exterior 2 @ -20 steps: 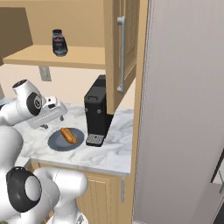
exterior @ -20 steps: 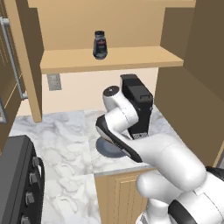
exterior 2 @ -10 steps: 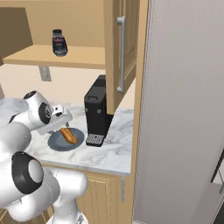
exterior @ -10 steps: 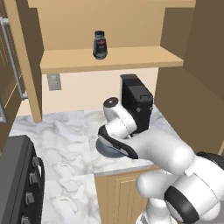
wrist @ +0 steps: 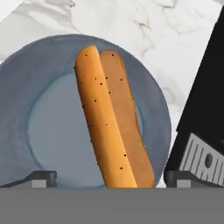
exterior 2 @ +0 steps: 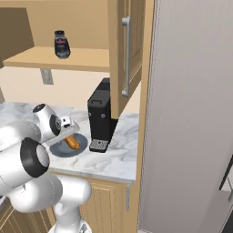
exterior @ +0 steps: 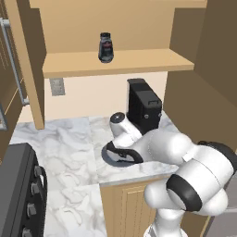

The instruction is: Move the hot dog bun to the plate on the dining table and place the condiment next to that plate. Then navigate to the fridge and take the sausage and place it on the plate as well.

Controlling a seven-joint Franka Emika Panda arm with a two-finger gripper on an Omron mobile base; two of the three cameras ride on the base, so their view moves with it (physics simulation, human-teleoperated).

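Note:
The hot dog bun (wrist: 109, 122) lies orange-brown and split on a dark blue-grey plate (wrist: 39, 127) on a small marble counter (exterior: 65, 143). My gripper (wrist: 111, 177) is open just above it, with one fingertip on each side of the bun's near end and not touching it. From the right base view the bun (exterior 2: 72, 142) shows under my gripper (exterior 2: 69, 135) on the blue-grey plate (exterior 2: 61, 150). The condiment (exterior: 106, 47), a dark bottle with a reddish label, stands upright on the wooden shelf above; it is also the condiment (exterior 2: 61, 44) at upper left. The grey-brown plate and dining table are out of view.
A black coffee machine (exterior: 144, 104) stands right beside the blue-grey plate, close to my hand. A black stove (exterior: 18, 185) sits at the counter's left. An open cabinet door (exterior 2: 125, 54) hangs above the coffee machine (exterior 2: 102, 120). A tall grey panel (exterior 2: 191, 113) walls off the right.
The hand has come down and moved right, from above the plate's left side to just over the bun. Bun, plate and bottle have not moved.

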